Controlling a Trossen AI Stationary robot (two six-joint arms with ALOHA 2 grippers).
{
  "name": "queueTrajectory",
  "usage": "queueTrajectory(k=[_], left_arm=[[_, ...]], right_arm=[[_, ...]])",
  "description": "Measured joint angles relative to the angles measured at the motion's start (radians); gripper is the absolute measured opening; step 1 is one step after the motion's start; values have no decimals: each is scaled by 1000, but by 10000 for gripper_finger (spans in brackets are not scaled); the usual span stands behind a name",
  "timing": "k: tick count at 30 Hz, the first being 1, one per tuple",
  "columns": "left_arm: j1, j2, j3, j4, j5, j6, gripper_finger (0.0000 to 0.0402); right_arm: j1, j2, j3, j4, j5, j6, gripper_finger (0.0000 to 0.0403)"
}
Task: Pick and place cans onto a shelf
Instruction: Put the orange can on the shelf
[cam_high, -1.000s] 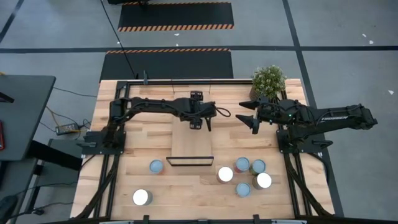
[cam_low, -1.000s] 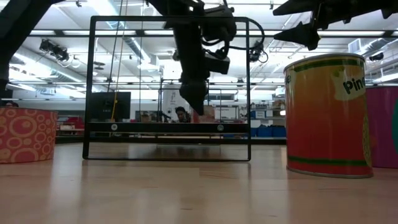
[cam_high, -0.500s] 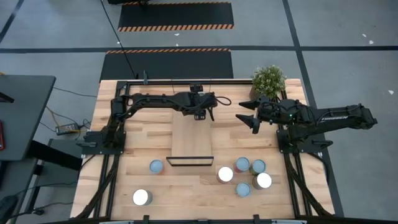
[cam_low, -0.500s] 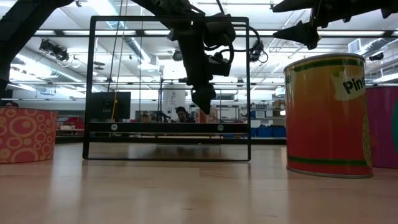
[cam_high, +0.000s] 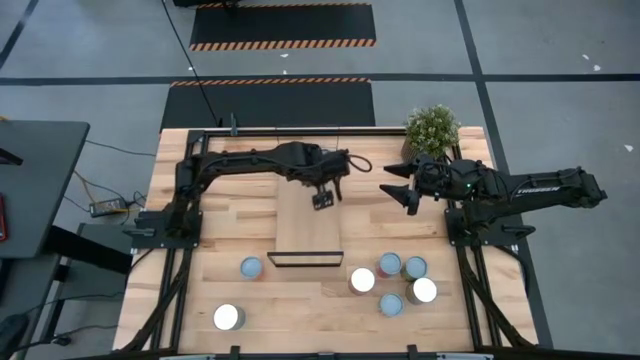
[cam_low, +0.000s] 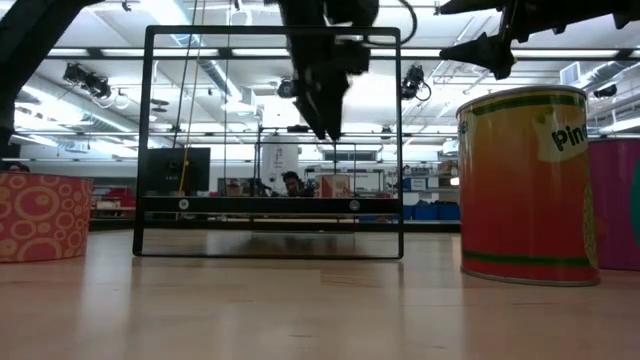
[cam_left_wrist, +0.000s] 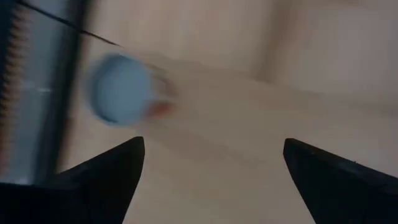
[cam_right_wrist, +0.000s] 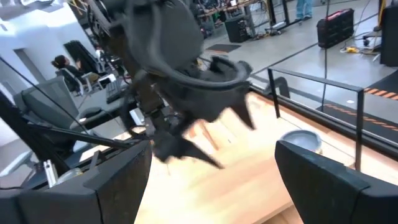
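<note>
Wood shelf (cam_high: 308, 222) with one can on it sits mid-surface, other cans (cam_high: 398, 281) at the near edge; left gripper (cam_high: 324, 196), fingers spread and holding nothing, has risen and swung over it, right gripper (cam_high: 400, 186) waits open beside.

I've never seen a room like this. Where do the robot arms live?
Most likely a robot lab or workshop. Striped hazard tape marks the grey floor, long ceiling lights hang overhead, and desks with screens fill the room behind the table.
</note>
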Motion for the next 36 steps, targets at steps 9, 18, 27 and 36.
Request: queueTrajectory(k=[9,18,27,36], left_arm=[[-118,-157,-2,-195,27,-183,389],[-277,-380,-129,-198,-61,-438,388],[-503,-653,-482,-152,-115,-959,388],[-704,-776,-648,-149,-105,-1353,388]], right_arm=[[30,-4,-1,-3,0,4,348],[42,-6,-1,-1,3,-3,348],[44,-6,-1,18,3,-3,348],[44,-6,-1,27,3,-19,348]])
